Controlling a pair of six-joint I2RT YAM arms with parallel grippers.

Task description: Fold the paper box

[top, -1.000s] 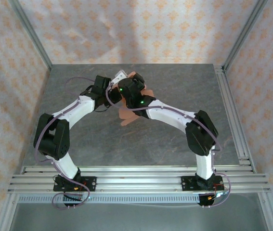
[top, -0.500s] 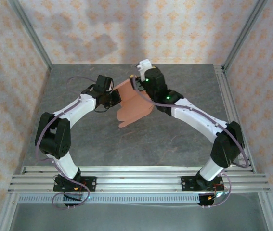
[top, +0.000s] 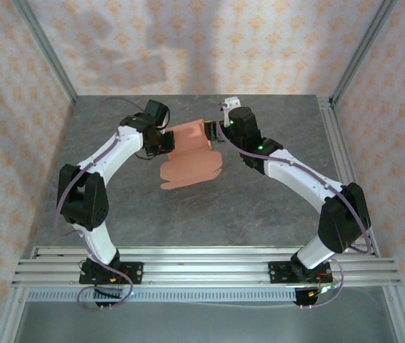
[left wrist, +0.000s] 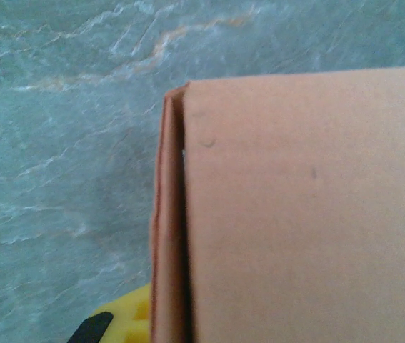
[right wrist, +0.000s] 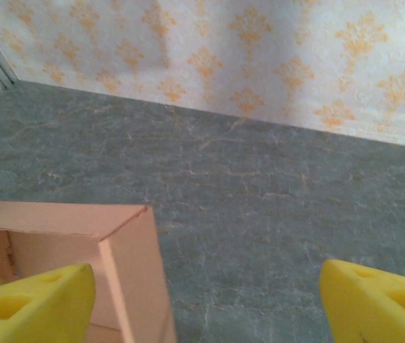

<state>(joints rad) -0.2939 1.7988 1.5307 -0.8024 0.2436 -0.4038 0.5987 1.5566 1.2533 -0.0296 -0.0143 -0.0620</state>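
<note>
Overhead, the paper box (top: pixel 191 156) is a salmon-orange piece of thin card held up over the far middle of the grey stone-patterned table (top: pixel 259 207), between my two arms. Its far part is folded into raised panels, while its near part spreads out as a flatter sheet with rounded flaps reaching toward the near left.

My left gripper (top: pixel 165 141) is at the left edge of the card, with its jaws closed down on the card. In my left wrist view the card (left wrist: pixel 302 214) sits very close to the camera, showing a broad flat face and a narrow folded edge down its left side. One yellow pad (left wrist: pixel 127 318) peeks out beneath that edge.

My right gripper (top: pixel 216 132) is at the far right corner of the card, with its jaws spread wide and nothing held between them. In my right wrist view, the two yellow pads stand well apart, one at lower left (right wrist: pixel 31 296) and one at lower right (right wrist: pixel 381 304), with bare table between them. The box (right wrist: pixel 59 236) stands just beside the left pad, where two upright panels meet at a corner. I cannot tell whether that pad touches the card. Beyond the table is a wall (right wrist: pixel 259 43) with an orange floral pattern.
</note>
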